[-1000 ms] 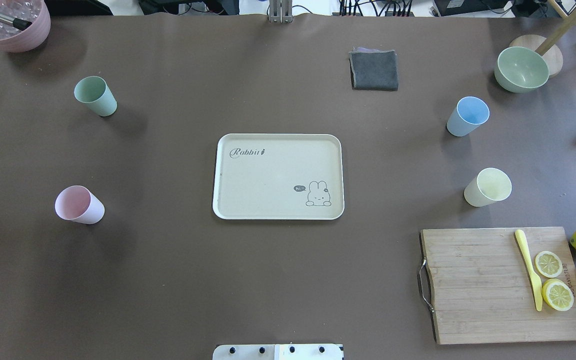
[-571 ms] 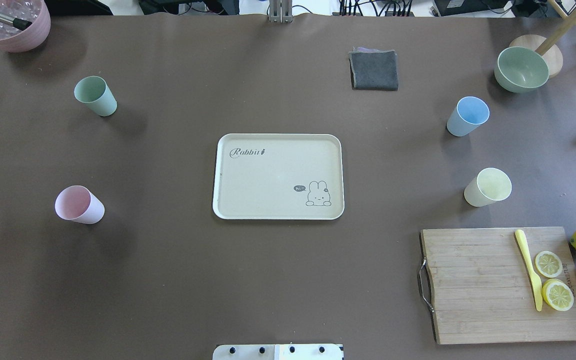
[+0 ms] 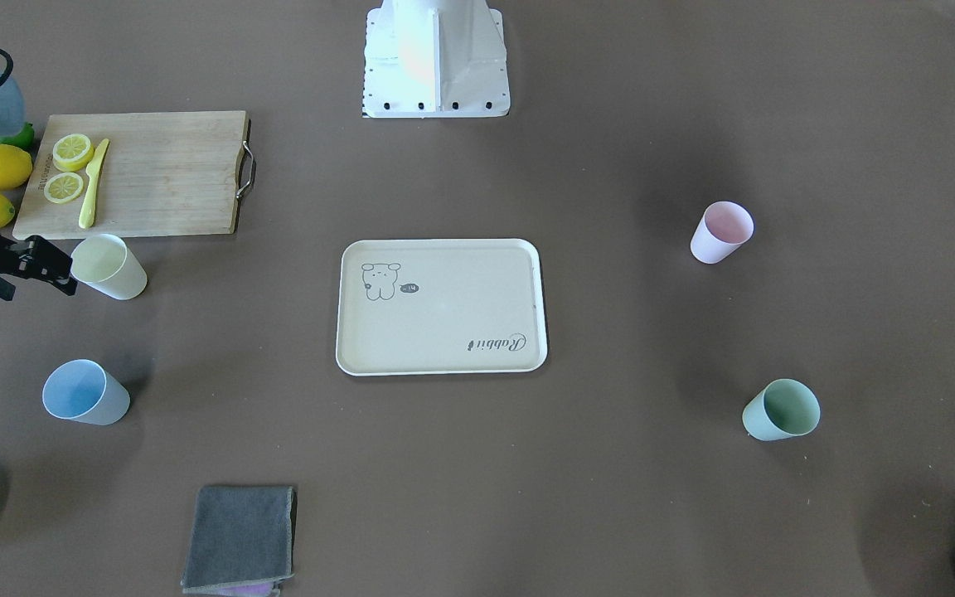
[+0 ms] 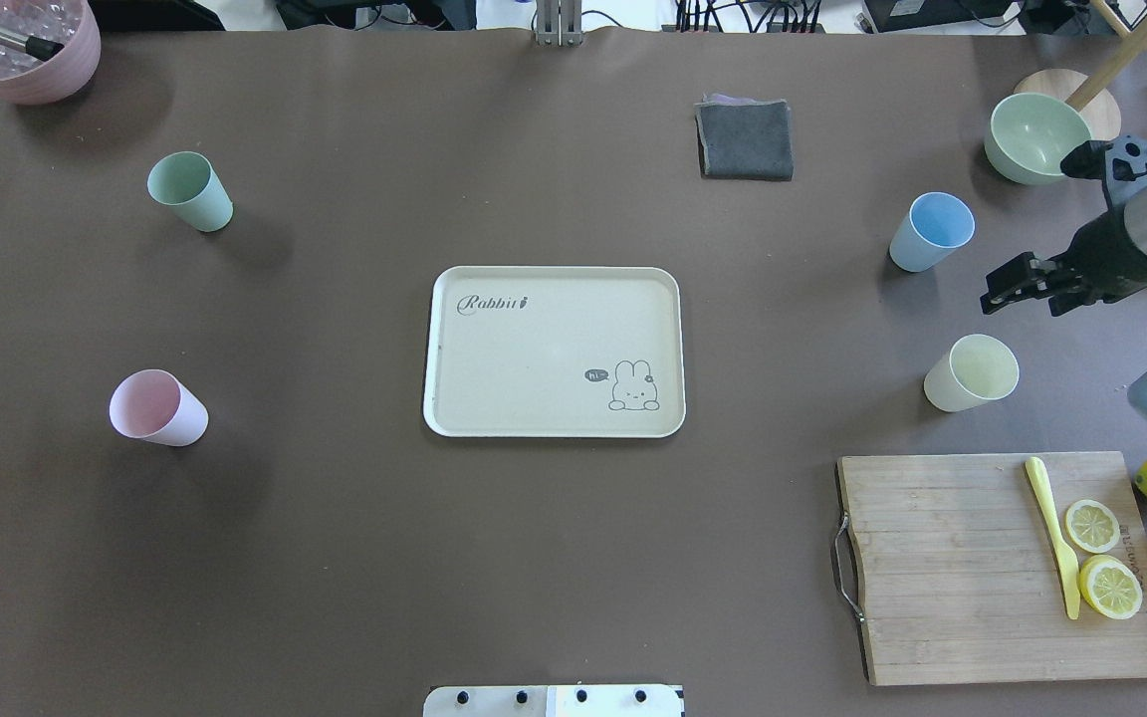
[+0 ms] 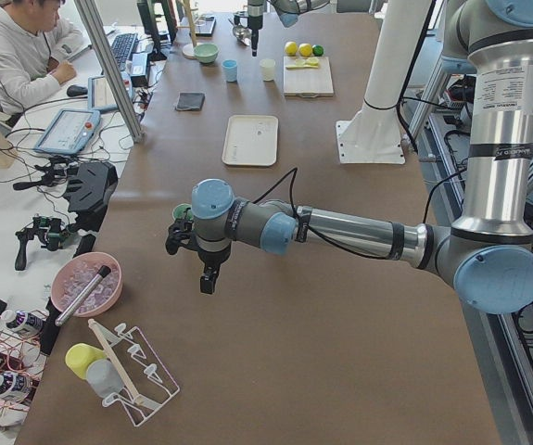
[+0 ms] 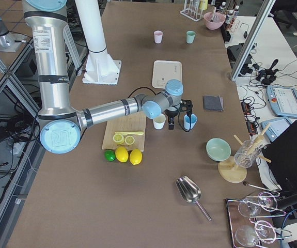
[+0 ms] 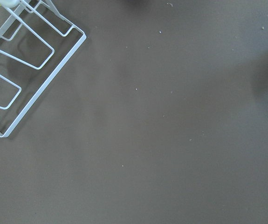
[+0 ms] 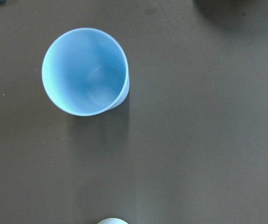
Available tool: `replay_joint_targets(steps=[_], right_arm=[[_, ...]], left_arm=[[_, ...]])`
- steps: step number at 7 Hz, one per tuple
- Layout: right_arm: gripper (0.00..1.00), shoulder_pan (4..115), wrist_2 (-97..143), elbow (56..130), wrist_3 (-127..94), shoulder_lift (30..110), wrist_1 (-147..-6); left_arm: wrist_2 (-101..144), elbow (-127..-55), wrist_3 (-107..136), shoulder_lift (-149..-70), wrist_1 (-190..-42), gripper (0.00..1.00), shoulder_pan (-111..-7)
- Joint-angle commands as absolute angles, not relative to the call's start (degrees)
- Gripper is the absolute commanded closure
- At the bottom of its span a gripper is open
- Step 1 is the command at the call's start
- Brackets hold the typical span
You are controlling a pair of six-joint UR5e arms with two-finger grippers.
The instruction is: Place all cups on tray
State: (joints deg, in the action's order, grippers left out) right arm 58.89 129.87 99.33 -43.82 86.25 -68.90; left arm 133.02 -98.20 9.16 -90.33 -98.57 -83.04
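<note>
the tray (image 4: 534, 368) sits bare in the middle of the overhead frame. all four cups stand upright on the brown table (image 4: 335, 558), well apart from it. the green cup (image 4: 190, 191) is upper left and the pink cup (image 4: 157, 408) lower left. the blue cup (image 4: 930, 232) and yellow cup (image 4: 972, 373) are on the right, one above the other.

the right gripper (image 4: 1024, 297) hangs in from the right edge, beside the gap between blue and yellow. its jaws look spread wide with nothing in them, and its wrist view looks straight down into the blue cup.

the left gripper (image 5: 207, 276) shows only in the side view from the table's end. from there i can't tell whether it is parted or closed. its wrist view has bare table and a white wire rack (image 7: 26, 60) in the upper left corner.

a wooden cutting board (image 4: 942, 568) with lemon slices (image 4: 1091, 526) lies lower right.
</note>
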Motion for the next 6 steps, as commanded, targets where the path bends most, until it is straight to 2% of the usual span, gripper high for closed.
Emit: replay_joint_targets(steps=[1,3,4,5,6], right_arm=[[0.18,57.39,133.49,99.41,-44.39,86.83,-67.85],[0.25,57.22,133.5,99.05,-42.2,88.49,-67.85],[0.4,57.22,133.42,99.14,-42.1,89.2,-67.85],[0.73,56.96,133.42,98.97,-42.1,89.21,-67.94],[1.0,56.08,133.33,98.96,-42.1,89.21,-67.94]], left_arm=[[132.72,-98.26,10.63,-91.05,-98.61,0.03,-82.44],[132.63,-98.78,12.29,-91.49,-98.61,0.03,-82.44],[132.63,-99.49,12.3,-91.49,-98.44,0.03,-82.53],[132.63,-99.58,13.26,-91.49,-98.52,0.03,-82.44],[132.8,-99.93,14.58,-91.49,-98.53,0.03,-82.44]])
